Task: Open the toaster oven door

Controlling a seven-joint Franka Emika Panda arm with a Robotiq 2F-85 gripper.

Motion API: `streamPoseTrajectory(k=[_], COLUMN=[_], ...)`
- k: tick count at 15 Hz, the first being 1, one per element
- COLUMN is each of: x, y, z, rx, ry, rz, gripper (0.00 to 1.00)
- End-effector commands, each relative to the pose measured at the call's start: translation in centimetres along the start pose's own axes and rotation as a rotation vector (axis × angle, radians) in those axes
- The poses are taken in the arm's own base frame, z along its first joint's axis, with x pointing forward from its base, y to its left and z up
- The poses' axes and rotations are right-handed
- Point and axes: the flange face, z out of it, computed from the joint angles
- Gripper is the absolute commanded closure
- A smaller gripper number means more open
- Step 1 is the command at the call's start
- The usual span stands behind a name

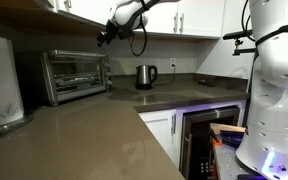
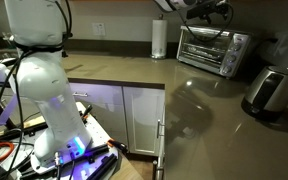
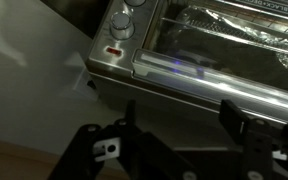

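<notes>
The silver-grey toaster oven (image 1: 74, 75) stands on the brown counter against the wall; it also shows in the other exterior view (image 2: 212, 48). Its dark glass door (image 1: 72, 72) (image 2: 202, 45) is shut. In the wrist view the oven (image 3: 119, 62) fills the top, with the knobs at upper left and the door's bar handle (image 3: 214, 88) running across. My gripper (image 3: 181, 118) is open and empty, its fingers apart, close to the handle without touching it. In both exterior views the gripper (image 1: 106, 37) (image 2: 199, 10) hangs just above the oven's front.
A small steel kettle (image 1: 145, 76) (image 2: 269, 90) stands on the counter beside the oven. A paper towel roll (image 2: 159, 38) stands on the oven's other side. Cabinets hang above. A black built-in appliance (image 1: 199, 140) sits under the counter near the robot base (image 1: 274, 90).
</notes>
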Motion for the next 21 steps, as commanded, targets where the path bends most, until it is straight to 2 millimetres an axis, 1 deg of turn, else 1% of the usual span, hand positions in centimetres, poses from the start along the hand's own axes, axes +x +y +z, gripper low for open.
streamPoseTrajectory(k=[1,4,6,7,8,11,14,16,17,18,19,21], x=[-0.6,-0.7,-0.7,-0.6,-0.4,-0.2,-0.2,-0.6,-0.8,-1.3,-1.7,-2.6], y=[-1.1,-2.2,-2.5,-2.5,-2.5,-2.8,-4.0,-5.1,-5.6,-6.1,-6.5,-6.9], z=[0.7,1.1,1.6,1.8,2.0,2.5,2.9,3.4,3.7,4.2,4.7,5.8], rx=[-0.013,-0.050,-0.095,-0.118,-0.142,-0.192,-0.206,-0.197,-0.189,-0.183,-0.180,-0.195], ry=[0.008,0.061,0.111,0.137,0.154,0.182,0.189,0.188,0.183,0.171,0.151,0.121], rz=[0.009,0.024,0.028,0.022,0.028,0.045,0.070,0.082,0.090,0.086,0.083,0.053], gripper=[0.00,0.00,0.00,0.10,0.26,0.46,0.67,0.78,0.86,0.92,0.95,0.98])
